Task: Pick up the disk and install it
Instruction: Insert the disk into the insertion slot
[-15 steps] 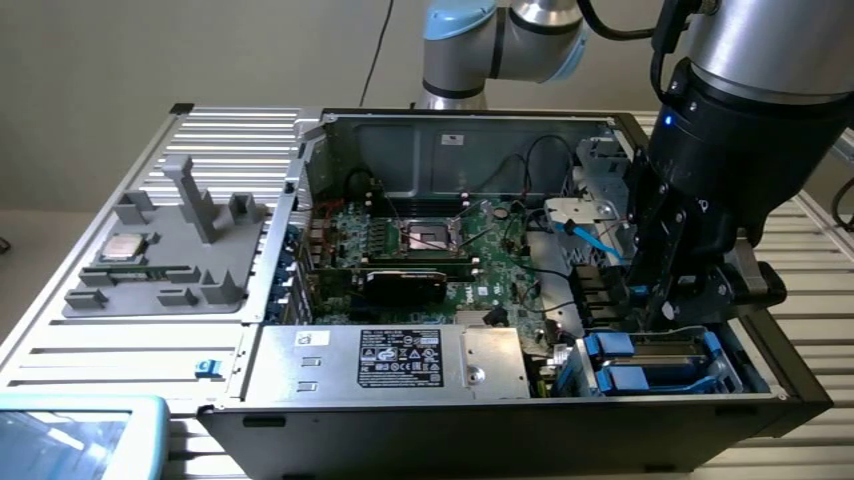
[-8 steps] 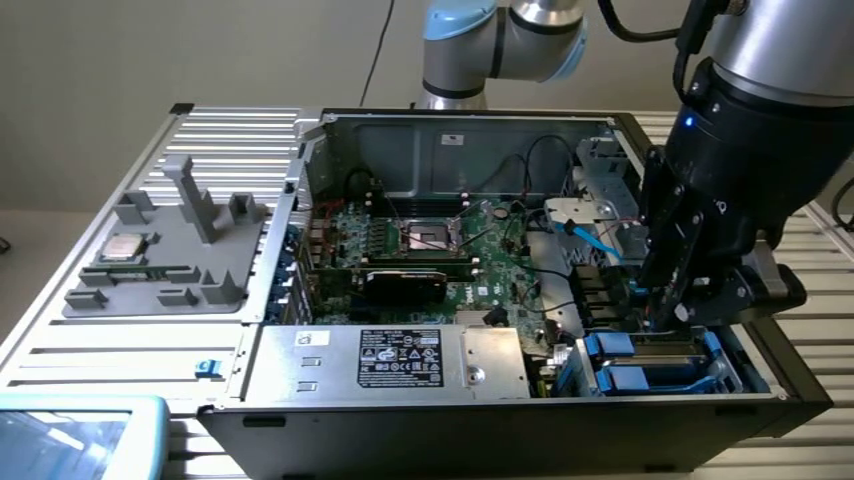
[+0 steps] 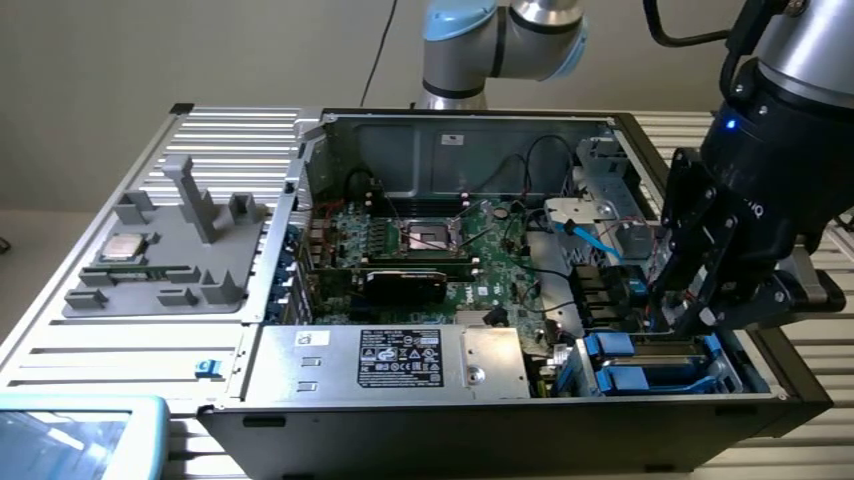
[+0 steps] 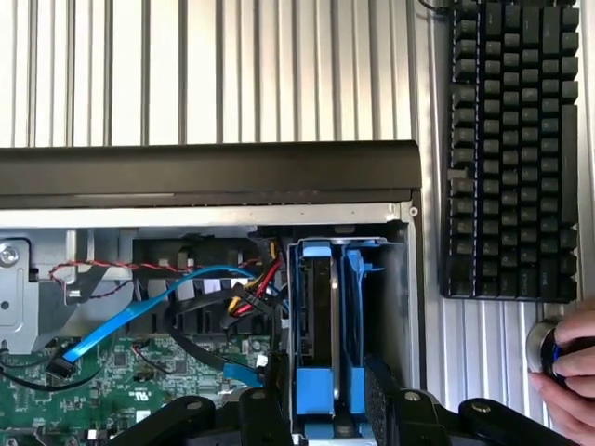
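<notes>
The disk (image 4: 314,372) stands on edge in the drive bay (image 3: 727,375) at the corner of the open computer case (image 3: 441,140), on the exterior view's right. I see its dark edge between bright blue rails, with a second blue rail (image 4: 355,307) close beside it. My gripper (image 4: 325,413) hangs straight over the bay (image 4: 400,307). Its black fingers (image 4: 386,400) sit against the blue end tabs on both sides, part open, not shut on the disk. In the exterior view the gripper (image 3: 687,320) reaches down into that corner of the case.
Blue and red cables (image 4: 149,302) run beside the bay over the green motherboard (image 3: 441,240). A silver power supply (image 3: 387,360) lies along the case's near wall. Outside the case are a black keyboard (image 4: 507,149), a person's hand (image 4: 569,376) and a grey fixture with a processor chip (image 3: 124,247).
</notes>
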Robot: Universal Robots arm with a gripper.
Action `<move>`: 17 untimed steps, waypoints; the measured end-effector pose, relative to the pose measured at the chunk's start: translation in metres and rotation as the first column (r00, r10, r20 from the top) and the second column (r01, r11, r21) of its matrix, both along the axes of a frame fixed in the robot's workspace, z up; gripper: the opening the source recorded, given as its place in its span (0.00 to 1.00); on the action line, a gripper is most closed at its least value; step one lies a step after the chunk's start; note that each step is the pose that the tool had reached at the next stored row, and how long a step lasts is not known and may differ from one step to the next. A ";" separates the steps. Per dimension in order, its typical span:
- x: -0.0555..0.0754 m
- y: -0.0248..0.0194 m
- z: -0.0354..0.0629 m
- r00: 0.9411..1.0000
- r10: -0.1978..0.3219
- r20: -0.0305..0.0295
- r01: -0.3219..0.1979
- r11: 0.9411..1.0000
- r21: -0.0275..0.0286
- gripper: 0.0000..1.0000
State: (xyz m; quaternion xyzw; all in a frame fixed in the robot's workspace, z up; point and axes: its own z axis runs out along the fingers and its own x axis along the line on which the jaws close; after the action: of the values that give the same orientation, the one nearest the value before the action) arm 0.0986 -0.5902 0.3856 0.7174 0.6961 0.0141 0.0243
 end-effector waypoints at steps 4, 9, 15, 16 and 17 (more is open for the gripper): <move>0.004 0.0000 0.0000 0.998 0.000 -0.064 0.000 1.000 0.001 0.45; 0.007 -0.0001 0.0001 0.996 0.000 -0.090 0.000 1.000 0.002 0.45; 0.027 -0.0006 0.0000 0.996 0.000 -0.094 0.000 1.000 0.002 0.45; 0.030 -0.0006 0.0000 0.996 0.000 -0.094 0.000 1.000 0.003 0.45; 0.034 -0.0007 0.0000 0.996 0.000 -0.094 0.000 1.000 0.003 0.45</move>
State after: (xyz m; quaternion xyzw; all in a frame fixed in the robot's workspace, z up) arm 0.1323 -0.5909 0.3856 0.7173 0.6964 -0.0187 -0.0095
